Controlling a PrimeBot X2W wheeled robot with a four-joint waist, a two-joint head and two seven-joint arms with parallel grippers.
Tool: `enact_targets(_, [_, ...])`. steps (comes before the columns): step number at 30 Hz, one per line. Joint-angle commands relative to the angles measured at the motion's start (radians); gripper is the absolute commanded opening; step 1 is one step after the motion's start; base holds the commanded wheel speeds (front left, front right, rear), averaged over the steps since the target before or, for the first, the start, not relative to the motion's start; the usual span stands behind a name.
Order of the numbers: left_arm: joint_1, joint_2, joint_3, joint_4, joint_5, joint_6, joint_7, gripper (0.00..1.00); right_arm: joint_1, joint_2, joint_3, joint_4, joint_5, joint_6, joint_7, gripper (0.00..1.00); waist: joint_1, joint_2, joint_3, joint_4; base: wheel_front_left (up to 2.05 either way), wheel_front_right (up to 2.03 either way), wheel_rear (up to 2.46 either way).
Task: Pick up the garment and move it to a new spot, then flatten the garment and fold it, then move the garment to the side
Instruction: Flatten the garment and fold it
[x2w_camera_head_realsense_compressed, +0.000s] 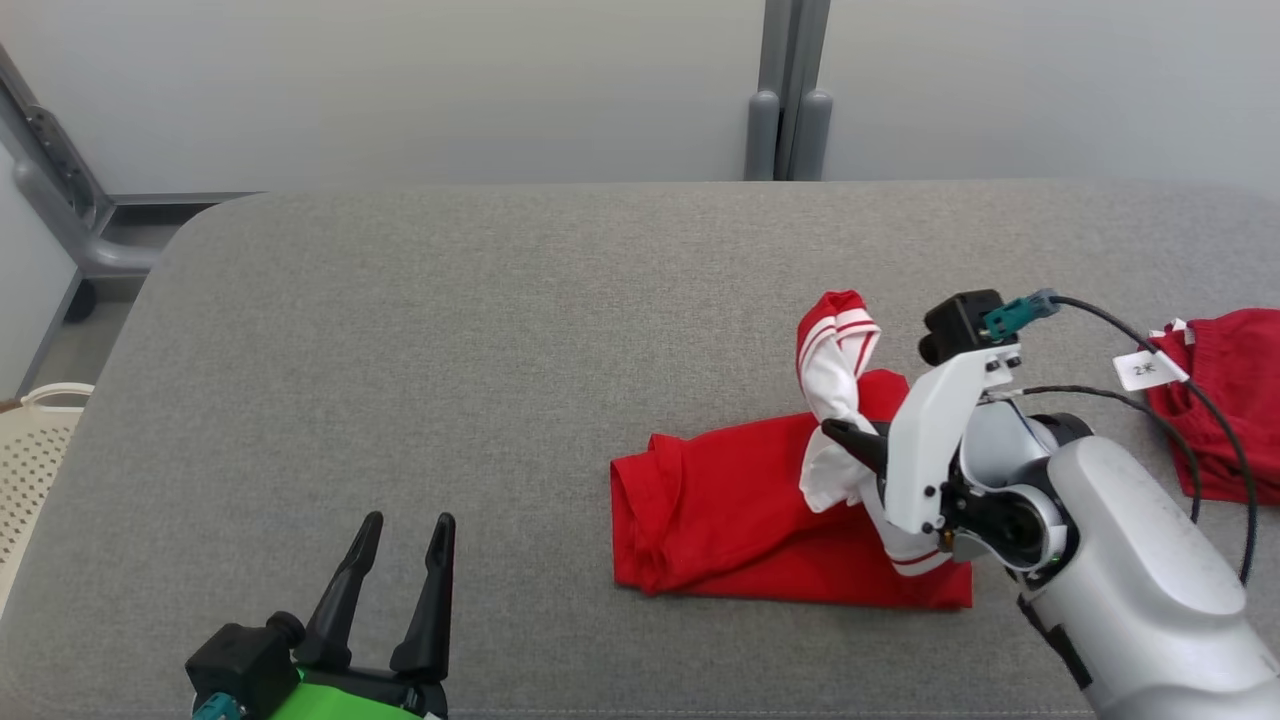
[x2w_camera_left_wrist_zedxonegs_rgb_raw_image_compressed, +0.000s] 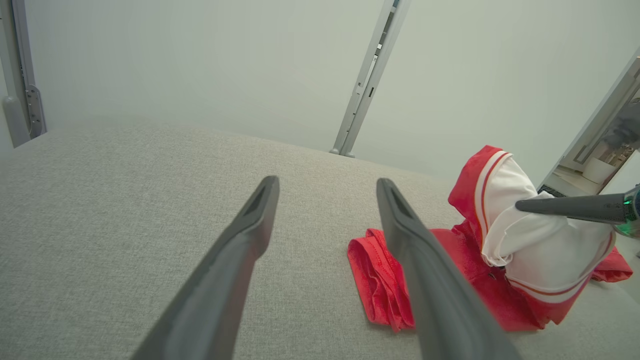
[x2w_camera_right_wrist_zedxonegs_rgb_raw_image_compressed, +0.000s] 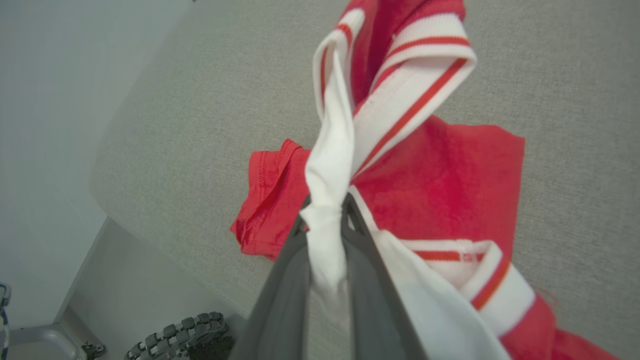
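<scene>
A red garment (x2w_camera_head_realsense_compressed: 730, 510) with white, red-striped sleeves lies on the grey table (x2w_camera_head_realsense_compressed: 450, 350), right of centre. My right gripper (x2w_camera_head_realsense_compressed: 835, 432) is shut on its white sleeve (x2w_camera_head_realsense_compressed: 835, 380), holding that part lifted above the red body. The right wrist view shows the white cloth (x2w_camera_right_wrist_zedxonegs_rgb_raw_image_compressed: 327, 200) pinched between the two fingers, with the red body (x2w_camera_right_wrist_zedxonegs_rgb_raw_image_compressed: 440, 180) below. My left gripper (x2w_camera_head_realsense_compressed: 405, 535) stands open near the table's front left, nothing between its fingers. In the left wrist view, the garment (x2w_camera_left_wrist_zedxonegs_rgb_raw_image_compressed: 380, 275) lies just behind the right-hand finger (x2w_camera_left_wrist_zedxonegs_rgb_raw_image_compressed: 420, 270).
A second red garment (x2w_camera_head_realsense_compressed: 1225, 390) lies at the table's right edge. A pale perforated basket (x2w_camera_head_realsense_compressed: 35, 440) stands off the table's left side. Grey frame posts (x2w_camera_head_realsense_compressed: 788, 100) rise behind the table. Bare table stretches left and behind.
</scene>
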Motion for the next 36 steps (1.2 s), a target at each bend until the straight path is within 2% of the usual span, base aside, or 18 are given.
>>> enact_targets(1, [-0.003, -0.005, -0.007, -0.003, -0.007, -0.002, -0.002, 1.0, 0.013, 0.046, -0.018, 0.015, -0.046, 0.0, 0.007, 0.0, 0.0, 0.0, 0.003, 0.02, 0.0, 0.0, 0.0])
enact_targets(4, [-0.026, -0.008, -0.029, 0.0, -0.015, -0.002, -0.002, 1.0, 0.006, 0.138, -0.044, 0.07, -0.117, 0.0, 0.009, 0.0, 0.0, 0.0, 0.012, 0.051, 0.0, 0.0, 0.0])
enact_targets(10, [-0.049, -0.011, -0.057, 0.007, -0.021, -0.002, -0.002, 1.0, -0.027, 0.206, -0.069, 0.152, -0.173, 0.0, -0.006, 0.0, 0.0, 0.0, 0.026, 0.091, 0.0, 0.0, 0.0])
enact_targets(17, [-0.071, -0.021, -0.083, 0.02, -0.025, -0.002, -0.002, 1.0, -0.074, 0.232, -0.074, 0.273, -0.213, 0.0, -0.042, 0.0, 0.0, 0.0, 0.035, 0.138, 0.0, 0.0, 0.0])
enact_targets(24, [-0.079, -0.028, -0.088, 0.029, -0.032, -0.002, -0.002, 1.0, -0.118, 0.234, -0.028, 0.378, -0.162, 0.0, -0.086, 0.0, 0.0, 0.0, 0.035, 0.166, 0.0, 0.0, 0.0])
enact_targets(25, [-0.08, -0.028, -0.089, 0.03, -0.032, -0.002, -0.002, 1.0, -0.127, 0.233, -0.02, 0.395, -0.16, 0.0, -0.092, 0.21, 0.0, 0.0, 0.034, 0.168, 0.0, 0.0, 0.0])
enact_targets(26, [-0.081, -0.029, -0.09, 0.032, -0.032, -0.002, -0.002, 1.0, -0.137, 0.233, -0.011, 0.411, -0.165, 0.0, -0.101, 0.49, 0.0, 0.0, 0.033, 0.169, 0.0, 0.0, 0.0])
enact_targets(27, [-0.082, -0.029, -0.091, 0.033, -0.032, -0.002, -0.002, 1.0, -0.147, 0.233, -0.001, 0.425, -0.165, 0.0, -0.107, 0.87, 0.0, 0.0, 0.032, 0.17, 0.0, 0.0, 0.0])
enact_targets(28, [-0.082, -0.029, -0.093, 0.034, -0.033, -0.002, -0.002, 1.0, -0.155, 0.233, 0.005, 0.439, -0.155, 0.0, -0.112, 1.0, 0.0, 0.0, 0.03, 0.171, 0.0, 0.0, 0.0])
enact_targets(36, [-0.075, -0.024, -0.096, 0.039, -0.041, -0.002, -0.002, 1.0, -0.236, 0.233, 0.066, 0.502, -0.094, 0.0, -0.158, 1.0, 0.0, 0.0, 0.012, 0.163, 0.0, 0.0, 0.0])
